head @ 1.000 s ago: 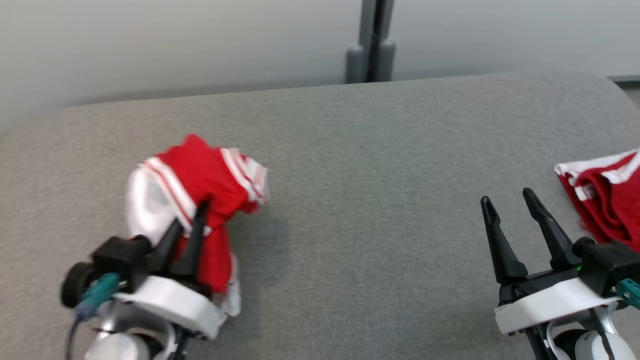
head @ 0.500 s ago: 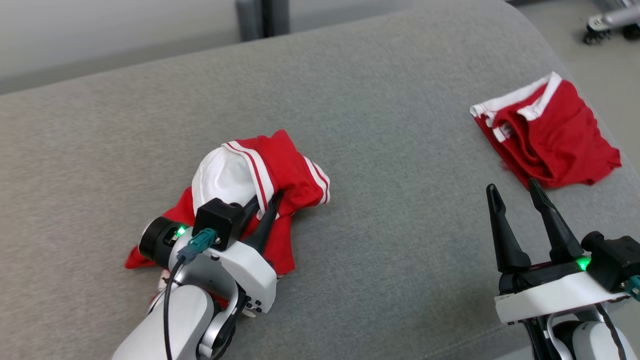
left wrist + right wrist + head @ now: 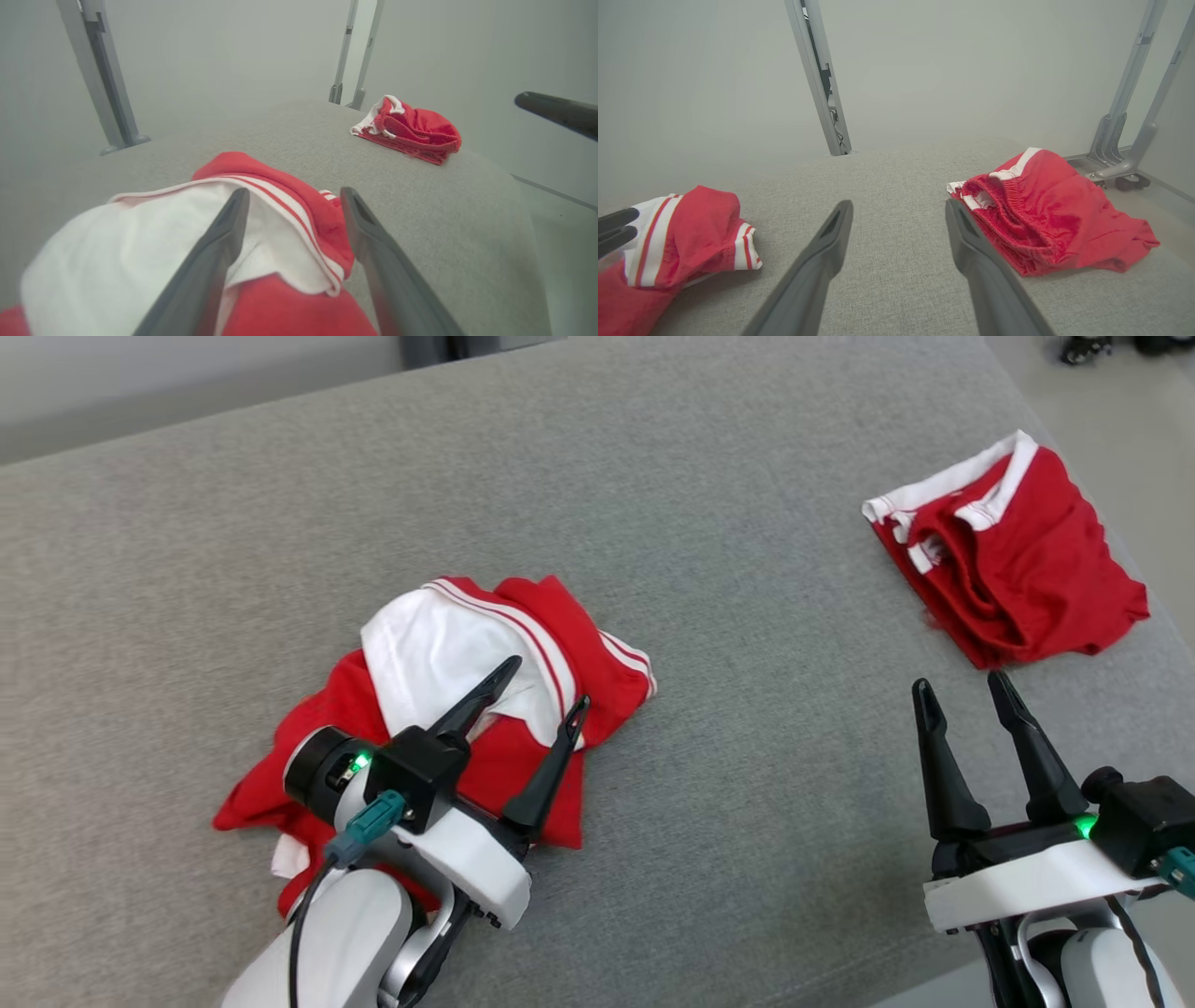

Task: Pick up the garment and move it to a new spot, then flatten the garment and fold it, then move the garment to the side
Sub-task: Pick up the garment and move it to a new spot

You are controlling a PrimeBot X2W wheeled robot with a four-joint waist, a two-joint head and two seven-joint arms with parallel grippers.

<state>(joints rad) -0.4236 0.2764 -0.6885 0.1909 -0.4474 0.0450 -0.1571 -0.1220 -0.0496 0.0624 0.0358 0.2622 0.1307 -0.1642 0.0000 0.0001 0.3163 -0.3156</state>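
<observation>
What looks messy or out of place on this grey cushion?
The red-and-white garment at the near left lies crumpled in a heap, white side bunched on top. The red shorts sit loosely folded close to the right edge of the cushion. Nothing looks damaged.

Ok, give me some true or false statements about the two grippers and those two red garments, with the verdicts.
1. The left gripper is open, its fingers spread over the red-and-white shirt. True.
2. The right gripper is clamped on the red shorts. False: it is open over the bare gray padded surface, just short of the shorts.
3. The red-and-white shirt lies neatly folded. False: it is a crumpled heap.
4. The shirt and shorts lie well apart on the padded surface. True.
</observation>
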